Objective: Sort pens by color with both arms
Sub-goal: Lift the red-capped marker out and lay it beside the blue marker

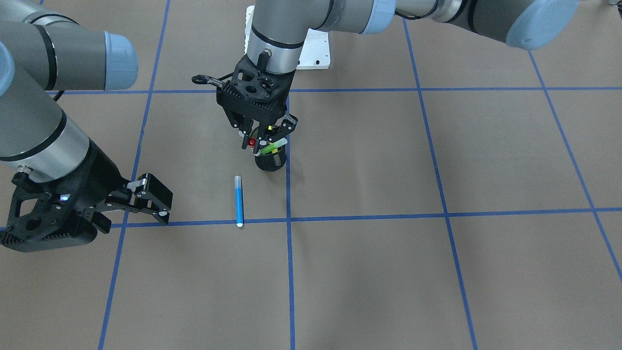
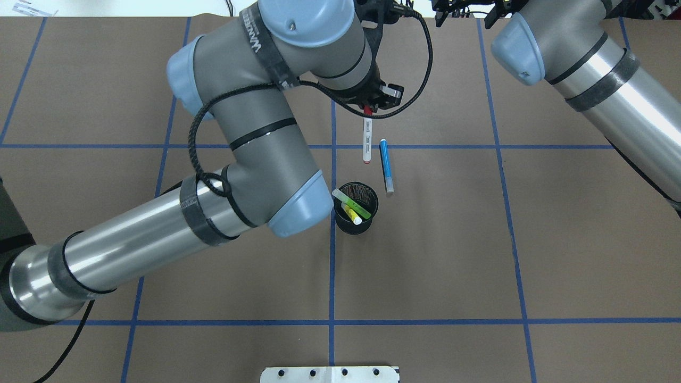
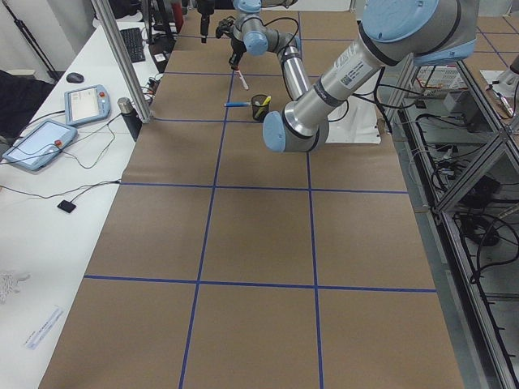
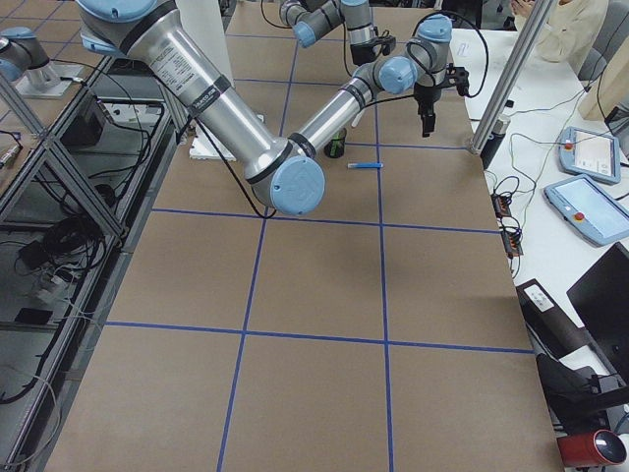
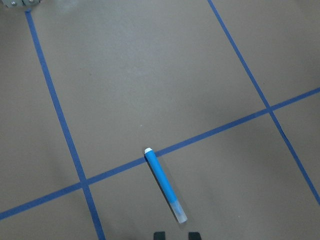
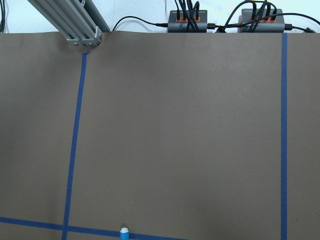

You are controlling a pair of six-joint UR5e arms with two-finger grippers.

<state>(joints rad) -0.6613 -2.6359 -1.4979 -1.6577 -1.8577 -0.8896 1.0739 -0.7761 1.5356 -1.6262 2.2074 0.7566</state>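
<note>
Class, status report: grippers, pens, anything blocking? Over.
Left gripper shut on red pen. Right gripper open. Blue pen on table; green pen, yellow pen in cup.

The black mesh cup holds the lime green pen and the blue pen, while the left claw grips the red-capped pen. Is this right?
One error: with the lime green pen in the black mesh cup is the yellow pen; the blue pen lies on the table beside it, as the overhead exterior view shows. The left claw grips the red-capped pen.

Blue pen (image 4: 365, 165) flat on tabletop (image 4: 314, 393), just right of black mesh cup (image 4: 337, 146). Right arm (image 4: 211, 98) near, elbow bent; right end effector (image 4: 425, 126) hangs farther right, beside aluminium post (image 4: 506, 79).
</note>
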